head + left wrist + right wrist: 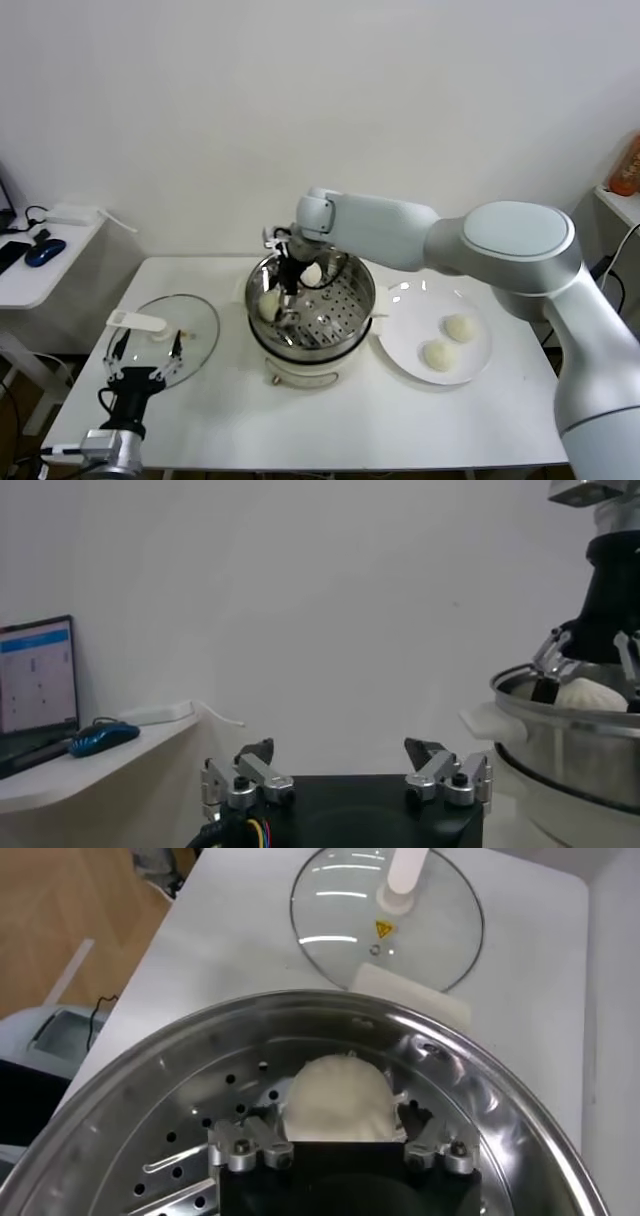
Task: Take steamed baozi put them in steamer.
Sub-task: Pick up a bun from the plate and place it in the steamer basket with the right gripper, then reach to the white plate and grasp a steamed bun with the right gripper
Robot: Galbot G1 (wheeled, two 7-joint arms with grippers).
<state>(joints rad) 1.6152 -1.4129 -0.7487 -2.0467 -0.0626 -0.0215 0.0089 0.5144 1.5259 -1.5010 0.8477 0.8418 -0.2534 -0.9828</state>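
The right gripper (pixel 283 296) is reaching down into the steamer (pixel 340 340), at about 9 o'clock on the perforated tray (pixel 190 1178). In the right wrist view a baozi (pixel 338 1100) is sitting on that tray between the two fingers (pixel 247 1146), which are standing spread at its sides; whether the pads are touching the dough is not possible to tell, so the grip reads as released rather than clamped. In the head view this bun (pixel 269 304) is lying just beside the gripper against the steamer's wall at 9 o'clock, and a second baozi (pixel 312 273) is lying near the rim at about 11 o'clock.

The steamer is standing at the middle of the table (pixel 220 420). At its 3 o'clock, just beside it, a white plate (pixel 400 345) is carrying two more baozi: one (pixel 459 327) farther back and one (pixel 439 355) nearer the front, close together but apart.

At the steamer's 9 o'clock the glass lid (pixel 200 325) is lying flat on the table, its white handle (pixel 138 321) pointing away from the steamer.

The left gripper (pixel 145 350) is waiting raised above the table's front corner, about 8 o'clock from the steamer, near the lid's front edge. Its fingers (pixel 255 770) are standing wide apart with nothing between them.
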